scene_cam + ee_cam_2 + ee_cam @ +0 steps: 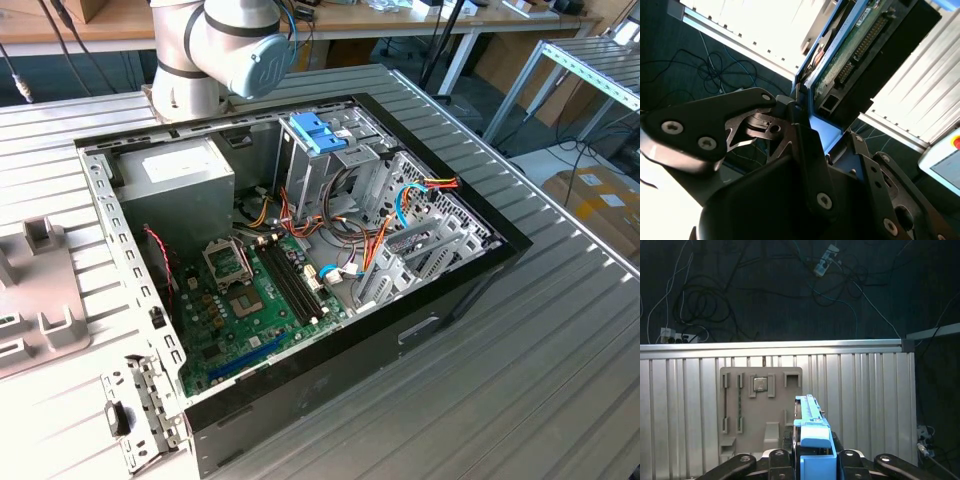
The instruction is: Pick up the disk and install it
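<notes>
Disk [885, 60] hangs edge-on in the gripper [815, 132], jaws closed tight on its blue carrier [815, 437], over the ribbed tabletop [865, 405]. It looks stiff, dense and shock-sensitive. Grip the plastic frame, not the bare circuit board [837, 65].

Disk [812, 429] btwn jaws; PC case [400, 340] on table [530, 400], beside fixture [40, 300].

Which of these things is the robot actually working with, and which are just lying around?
In the job: flat silver-metal disk in a bright blue plastic carrier, clamped in the black gripper; probably the open black computer case.
Lying about: grey plastic parts tray; brown cardboard box; tangled floor cables.
</notes>
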{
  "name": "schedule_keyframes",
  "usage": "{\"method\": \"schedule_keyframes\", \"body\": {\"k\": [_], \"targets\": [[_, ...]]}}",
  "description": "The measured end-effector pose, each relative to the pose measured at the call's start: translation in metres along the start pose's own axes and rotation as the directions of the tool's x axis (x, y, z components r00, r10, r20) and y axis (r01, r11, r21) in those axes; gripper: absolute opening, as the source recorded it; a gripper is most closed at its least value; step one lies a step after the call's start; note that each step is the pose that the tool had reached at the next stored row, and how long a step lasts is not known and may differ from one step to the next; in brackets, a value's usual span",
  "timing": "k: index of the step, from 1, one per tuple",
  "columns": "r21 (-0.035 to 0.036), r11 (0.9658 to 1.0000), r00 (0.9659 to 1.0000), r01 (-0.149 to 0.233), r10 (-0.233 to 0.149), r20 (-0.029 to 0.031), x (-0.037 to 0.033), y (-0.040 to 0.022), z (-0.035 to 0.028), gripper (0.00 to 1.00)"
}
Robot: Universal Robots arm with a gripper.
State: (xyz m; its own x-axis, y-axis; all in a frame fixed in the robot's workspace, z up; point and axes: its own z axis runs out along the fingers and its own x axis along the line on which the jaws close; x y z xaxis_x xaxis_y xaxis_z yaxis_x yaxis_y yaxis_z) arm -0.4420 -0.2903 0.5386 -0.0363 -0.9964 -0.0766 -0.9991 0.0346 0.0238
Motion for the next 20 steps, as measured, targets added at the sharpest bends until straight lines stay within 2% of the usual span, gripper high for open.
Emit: {"method": "schedule_keyframes", "body": {"k": [8,20], "targets": [[0.0002,1.0000,1.0000,0.000,0.000,-0.0060,-0.0001,-0.0031,0.0001,0.37],[0.0008,1.0000,0.9998,0.000,0.000,-0.0193,-0.0002,-0.0077,0.0002,0.37]]}}
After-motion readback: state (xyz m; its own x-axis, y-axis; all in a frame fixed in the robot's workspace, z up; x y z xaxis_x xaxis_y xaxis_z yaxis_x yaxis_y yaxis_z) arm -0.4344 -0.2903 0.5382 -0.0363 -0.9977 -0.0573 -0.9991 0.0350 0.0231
